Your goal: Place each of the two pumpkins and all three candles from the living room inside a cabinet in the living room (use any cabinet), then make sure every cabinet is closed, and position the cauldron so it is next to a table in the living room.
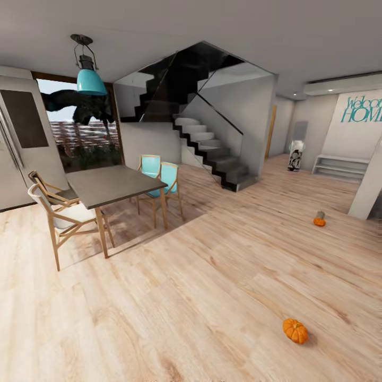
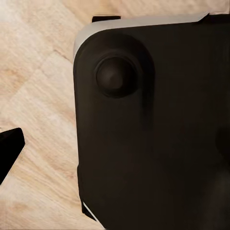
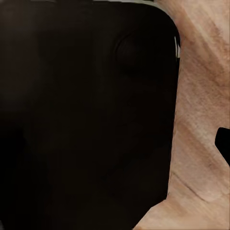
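Observation:
Two orange pumpkins lie on the wooden floor in the head view. The nearer pumpkin is at the lower right, the farther pumpkin at the right. A grey-beige candle stands just behind the farther one, touching or almost touching it. A dark-topped dining table stands at the left. The cabinet and the cauldron are out of view. In the left wrist view a dark fingertip hangs over the floor beside my black base. The right wrist view has a dark fingertip next to the same base.
Wooden chairs and turquoise chairs ring the table. A black staircase rises at the middle back. A white open shelf bench stands against the far right wall, and a white wall corner juts in at the right. Open floor stretches between me and the pumpkins.

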